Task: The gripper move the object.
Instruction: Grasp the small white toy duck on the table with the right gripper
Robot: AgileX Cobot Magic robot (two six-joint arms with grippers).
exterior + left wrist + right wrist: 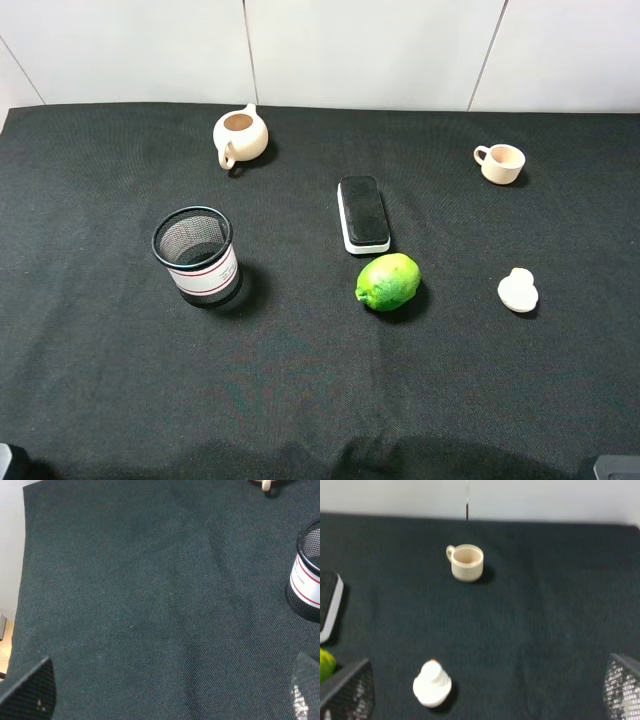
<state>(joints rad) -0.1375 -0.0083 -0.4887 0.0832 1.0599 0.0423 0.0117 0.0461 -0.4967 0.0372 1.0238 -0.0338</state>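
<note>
Lid (518, 291) lay on black surface (300, 380), right of lime (388, 282), well apart from cup (500, 163); right gripper (484, 692) spread wide, empty, hovering near lid; left gripper (165, 692) likewise spread, empty, near mesh holder (307, 577).

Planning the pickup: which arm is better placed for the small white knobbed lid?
Right. The lid lies far right on the table, just ahead of the open right gripper; the left wrist view misses it.

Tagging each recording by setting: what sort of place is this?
Probably a lab tabletop staged for robot tests: black cloth covers the whole work surface, plain white panels stand behind, and unrelated props (teapot, lime, mesh pen holder) sit spaced apart.
</note>
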